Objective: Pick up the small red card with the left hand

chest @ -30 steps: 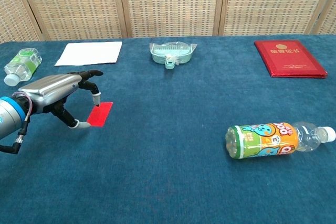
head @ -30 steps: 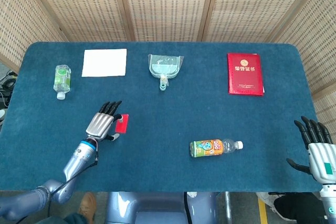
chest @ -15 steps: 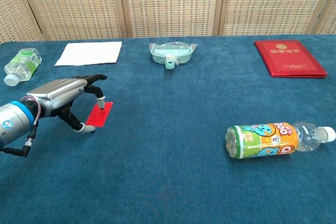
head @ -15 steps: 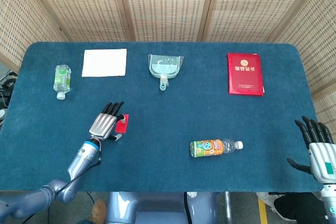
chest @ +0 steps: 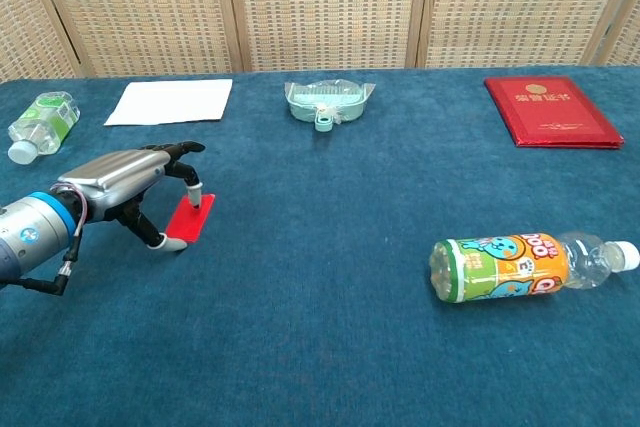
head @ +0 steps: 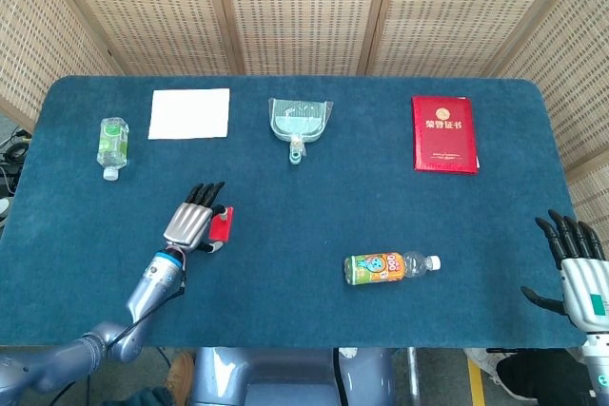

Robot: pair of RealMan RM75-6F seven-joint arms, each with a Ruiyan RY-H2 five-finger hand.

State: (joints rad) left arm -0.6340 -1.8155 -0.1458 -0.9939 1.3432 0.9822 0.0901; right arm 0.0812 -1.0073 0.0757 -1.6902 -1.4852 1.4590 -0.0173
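The small red card (head: 223,224) (chest: 191,218) lies left of the table's middle on the blue cloth. My left hand (head: 190,225) (chest: 112,176) arches over it from the left. A fingertip presses on the card's far edge and the thumb on its near edge, but the card is not pinched between them. The card lies flat on the cloth. My right hand (head: 579,273) hangs at the table's near right corner with fingers spread and nothing in it; only the head view shows it.
A green-labelled bottle (head: 112,145) (chest: 40,119) lies at the far left beside a white sheet (head: 189,113) (chest: 170,101). A pale dustpan (head: 299,121) (chest: 328,102) sits at the back centre, a red booklet (head: 443,133) (chest: 550,110) back right. An orange-labelled bottle (head: 388,267) (chest: 510,265) lies front right.
My left hand has slid slightly forward and its finger and thumb have drawn in on the card. The card has stayed flat. The right hand has stayed still.
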